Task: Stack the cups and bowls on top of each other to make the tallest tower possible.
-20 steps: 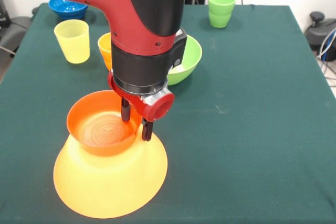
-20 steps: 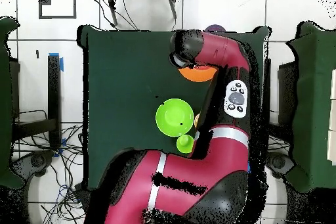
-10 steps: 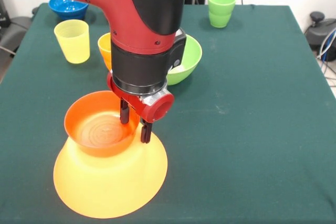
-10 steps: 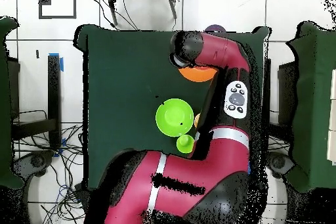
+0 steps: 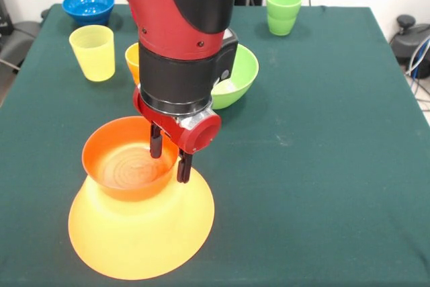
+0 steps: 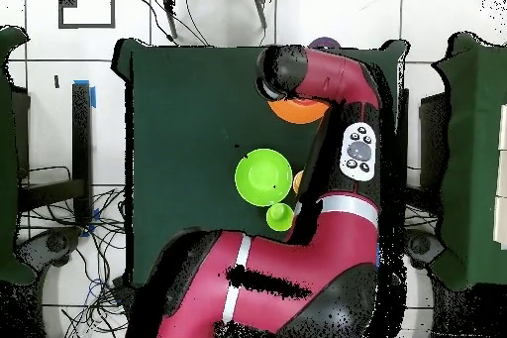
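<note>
The very large translucent orange bowl [image 5: 141, 233] lies upside down at the table's near left. The small orange-red bowl [image 5: 127, 166] sits upright on top of it. My gripper [image 5: 169, 157] straddles this bowl's right rim, one finger inside and one outside. The medium lime green bowl [image 5: 236, 75] shows behind the arm, with an orange cup [image 5: 134, 58] partly hidden beside it. A yellow cup [image 5: 93, 52], the small blue bowl [image 5: 87, 6] and two nested lime green cups [image 5: 283, 10] stand farther back. No red cup shows. In the overhead view the arm covers the gripper and most of the orange-red bowl [image 6: 297, 112].
In the overhead view a sliver of the purple bowl [image 6: 322, 45] shows at the table's far edge, beyond the arm. The lime green bowl [image 6: 263, 176] and a green cup [image 6: 279, 217] lie close to the robot's base. The arm's bulk hangs over the table's right side and the edge near the base.
The gripper has shifted slightly left and up, and the small orange-red bowl has moved a little left with it on the large bowl.
</note>
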Robot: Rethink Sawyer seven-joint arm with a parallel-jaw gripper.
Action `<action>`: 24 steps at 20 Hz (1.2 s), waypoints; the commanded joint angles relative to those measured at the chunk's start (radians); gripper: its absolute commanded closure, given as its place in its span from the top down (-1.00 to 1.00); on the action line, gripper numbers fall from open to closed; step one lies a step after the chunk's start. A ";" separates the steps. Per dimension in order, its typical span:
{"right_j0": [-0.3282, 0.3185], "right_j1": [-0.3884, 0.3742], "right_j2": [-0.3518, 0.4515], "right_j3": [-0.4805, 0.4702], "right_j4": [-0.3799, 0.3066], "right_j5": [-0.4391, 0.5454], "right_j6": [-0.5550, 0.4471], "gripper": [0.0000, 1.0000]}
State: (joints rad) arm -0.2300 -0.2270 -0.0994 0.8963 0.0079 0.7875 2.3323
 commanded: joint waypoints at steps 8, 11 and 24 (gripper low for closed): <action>0.006 -0.080 0.098 0.175 -0.016 0.013 -0.070 1.00; 0.008 -0.106 0.096 0.214 -0.011 0.016 -0.057 1.00; 0.052 -0.244 0.062 0.417 0.024 0.047 0.053 1.00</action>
State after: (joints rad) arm -0.2191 -0.4236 -0.1022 1.1444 0.0179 0.7874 2.3323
